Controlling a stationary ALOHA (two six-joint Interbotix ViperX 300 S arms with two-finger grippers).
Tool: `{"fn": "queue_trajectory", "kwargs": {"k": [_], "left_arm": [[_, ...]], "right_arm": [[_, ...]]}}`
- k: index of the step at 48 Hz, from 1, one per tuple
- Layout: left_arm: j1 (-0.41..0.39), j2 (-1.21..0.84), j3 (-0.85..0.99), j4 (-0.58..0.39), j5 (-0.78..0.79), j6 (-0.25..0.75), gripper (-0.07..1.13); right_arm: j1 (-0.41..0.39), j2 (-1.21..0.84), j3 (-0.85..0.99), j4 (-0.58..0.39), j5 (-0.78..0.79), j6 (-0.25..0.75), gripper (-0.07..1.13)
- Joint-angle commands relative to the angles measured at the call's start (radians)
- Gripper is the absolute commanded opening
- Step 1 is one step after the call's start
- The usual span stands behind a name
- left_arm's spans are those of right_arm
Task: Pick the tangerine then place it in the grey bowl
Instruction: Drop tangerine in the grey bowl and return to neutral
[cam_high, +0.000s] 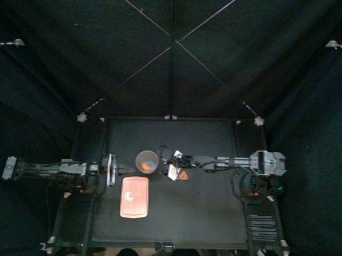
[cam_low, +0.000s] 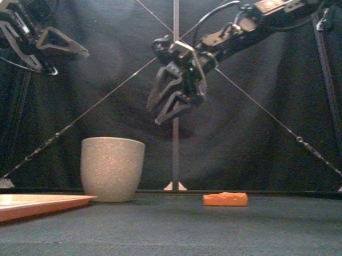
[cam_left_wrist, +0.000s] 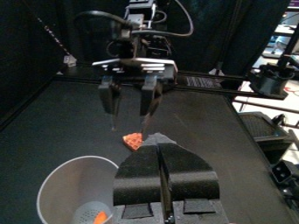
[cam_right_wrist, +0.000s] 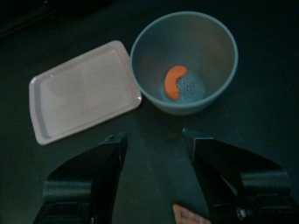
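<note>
Top view high, looking down; front view low, level; both wrist views share grey bowl (cam_right_wrist: 187, 37).

Blk curtains (cam_high: 80, 60) back & sides, small blk table (cam_high: 201, 215), dim light

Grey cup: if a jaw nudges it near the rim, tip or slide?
The cup is taller than wide, base rounded in: a push near the rim would probably tip it, a low one slide it. Only a small orange piece lies inside, so little ballast, likely. Wall looks rigid; flex seems unlikely.
</note>
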Motion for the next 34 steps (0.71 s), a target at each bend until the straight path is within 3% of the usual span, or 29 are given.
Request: {"fn": "queue_trajectory", "kwargs": {"k": [1,9,24,34], "left_arm": [[0.006,0.003,-0.012,0.005,-0.014,0.002,0.04],[0.018,0.003,-0.008,0.005,-0.017,0.002,0.04],[0.031,0.003,0.002,0.005,-0.026,0.003,0.04],[0.032,0.003,0.014,0.003,-0.04,0.003,0.04]], "right_arm": [[-0.002,-0.127,0.127,-0.002,-0.163,0.0,0.89],[0.021,-0.213,0.295,-0.052,-0.357,-0.002,0.89],[0.094,-0.284,0.414,-0.25,-0.528,0.008,0.89],[0.115,-0.365,0.494,-0.242,-0.615,0.009,0.89]]}}
